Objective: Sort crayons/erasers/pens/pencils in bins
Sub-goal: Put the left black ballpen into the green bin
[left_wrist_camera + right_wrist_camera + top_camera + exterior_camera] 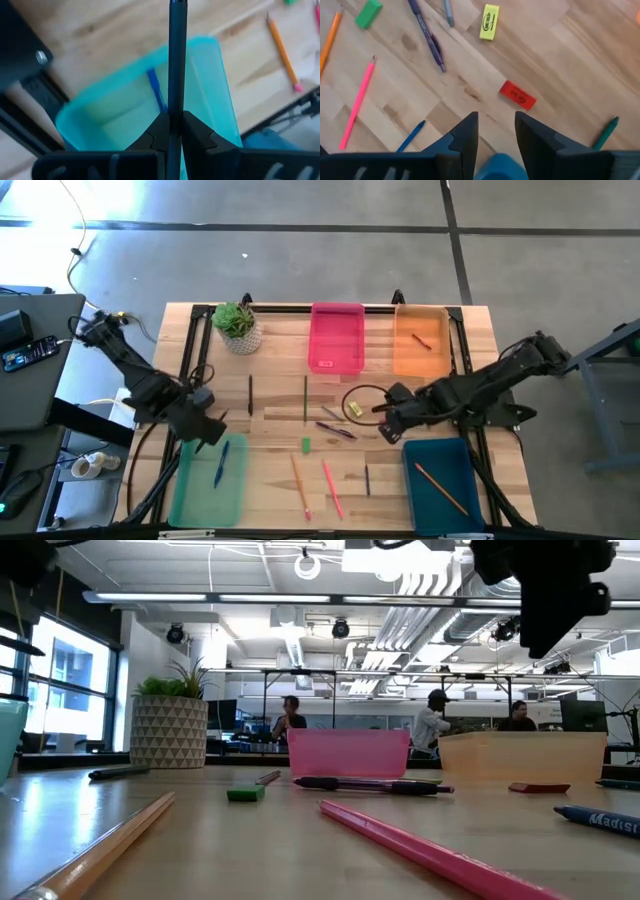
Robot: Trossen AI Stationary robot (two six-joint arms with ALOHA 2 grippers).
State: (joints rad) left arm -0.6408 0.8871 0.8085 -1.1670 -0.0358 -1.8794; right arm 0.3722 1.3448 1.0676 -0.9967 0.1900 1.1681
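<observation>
My left gripper (pixel 208 426) hangs at the table's left over the far end of the light green bin (pixel 210 480), shut on a dark pen (pixel 177 55). A blue pen (pixel 157 92) lies in that bin. My right gripper (pixel 495 130) stands open above bare wood by the dark teal bin's (pixel 440 485) far left corner, nothing between its fingertips. Ahead of it lie a red eraser (pixel 518 95), a yellow eraser (pixel 489 21), a green eraser (pixel 368 13), a purple pen (pixel 427 37), a pink pencil (pixel 357 102) and a green crayon (pixel 606 132). An orange pencil (pixel 440 485) lies in the teal bin. My left gripper pinches the dark pen's shaft (pixel 176 107) between its two fingers, which point steeply down. The pen lies across the fingers and sticks out on both sides of them. It is lifted clear, above the light green bin.
The pink bin (pixel 337 338) and the orange bin (pixel 420 340) stand at the far edge, with a potted plant (pixel 238 325) to their left. A black cable loop (pixel 365 402) juts from my right wrist over the table. An orange pencil (pixel 300 485) and loose dark sticks (pixel 250 395) lie between the arms.
</observation>
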